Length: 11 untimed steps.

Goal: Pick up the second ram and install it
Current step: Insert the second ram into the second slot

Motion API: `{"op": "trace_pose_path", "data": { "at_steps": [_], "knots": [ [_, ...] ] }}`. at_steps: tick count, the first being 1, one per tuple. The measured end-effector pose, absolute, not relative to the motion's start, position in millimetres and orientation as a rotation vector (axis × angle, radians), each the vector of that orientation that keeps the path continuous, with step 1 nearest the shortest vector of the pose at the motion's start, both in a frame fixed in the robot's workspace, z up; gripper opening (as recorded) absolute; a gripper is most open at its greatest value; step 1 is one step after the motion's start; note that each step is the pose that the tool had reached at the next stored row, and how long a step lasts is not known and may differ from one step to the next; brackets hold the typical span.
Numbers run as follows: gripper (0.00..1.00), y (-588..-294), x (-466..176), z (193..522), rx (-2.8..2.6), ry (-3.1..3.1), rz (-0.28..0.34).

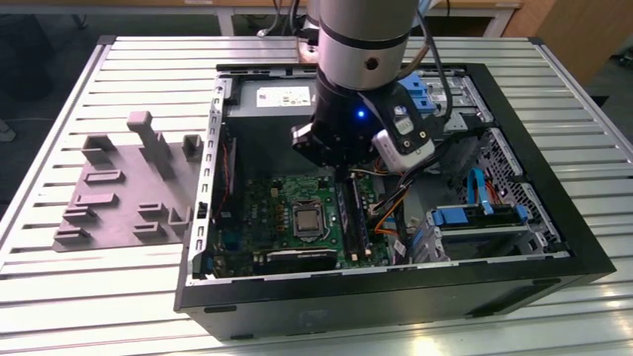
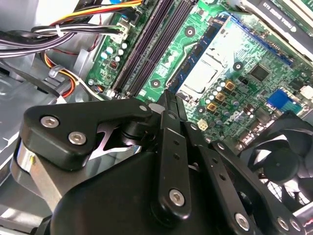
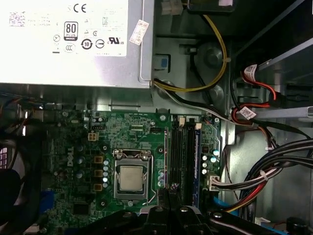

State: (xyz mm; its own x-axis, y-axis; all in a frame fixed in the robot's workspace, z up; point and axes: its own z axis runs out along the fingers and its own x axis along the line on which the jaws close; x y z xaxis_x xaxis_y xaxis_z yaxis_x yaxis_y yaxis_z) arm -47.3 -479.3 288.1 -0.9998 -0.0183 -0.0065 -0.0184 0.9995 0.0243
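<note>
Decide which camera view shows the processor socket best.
The first wrist view: the processor socket faces the camera squarely and is fully visible. The second wrist view shows it slanted; the exterior view shows it whole but distant.

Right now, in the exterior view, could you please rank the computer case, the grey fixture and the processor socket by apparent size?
Largest to smallest:
1. computer case
2. grey fixture
3. processor socket
The gaps are plain.

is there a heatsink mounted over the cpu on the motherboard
No, in the first wrist view the cpu sits bare in its socket on the motherboard, its metal top uncovered.
</note>
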Motion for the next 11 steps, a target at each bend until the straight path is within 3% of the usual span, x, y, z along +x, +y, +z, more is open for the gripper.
{"op": "trace_pose_path", "data": {
  "at_steps": [11],
  "knots": [
    [0.12,-479.2,-43.9,281.4,-0.005,3.135,0.046]
  ]
}}
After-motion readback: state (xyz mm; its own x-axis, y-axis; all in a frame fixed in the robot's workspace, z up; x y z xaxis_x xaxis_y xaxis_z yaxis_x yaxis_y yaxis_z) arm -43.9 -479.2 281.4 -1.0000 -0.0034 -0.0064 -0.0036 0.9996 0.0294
